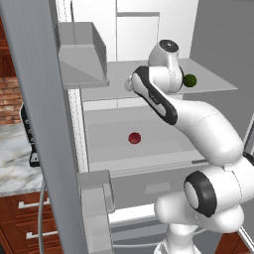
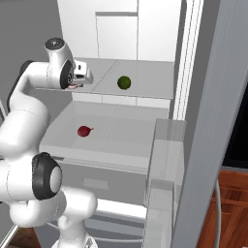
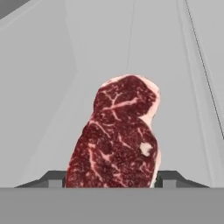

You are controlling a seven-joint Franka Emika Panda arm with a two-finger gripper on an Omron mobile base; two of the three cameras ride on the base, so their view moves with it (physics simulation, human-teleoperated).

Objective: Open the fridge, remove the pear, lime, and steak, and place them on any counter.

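The fridge (image 1: 149,151) stands open, its white shelves in view. In the hand view my gripper (image 3: 113,179) is shut on the steak (image 3: 120,131), a marbled dark red slab with a dark fingertip (image 3: 54,178) pressed against each side. My arm reaches over the upper shelf, where the lime (image 1: 189,80) (image 2: 124,82) lies just to the right of the hand. One shelf lower, the pear (image 1: 134,138) (image 2: 84,131) rests near the middle. A stretch of marble counter (image 1: 10,158) shows to the left of the fridge.
The open left door (image 1: 39,124) carries a bin (image 1: 82,54) close to my arm. The right door (image 2: 213,121) has a bin (image 2: 164,160) too. A black object (image 1: 30,134) stands on the counter. Wood drawers (image 2: 232,203) sit at the lower right.
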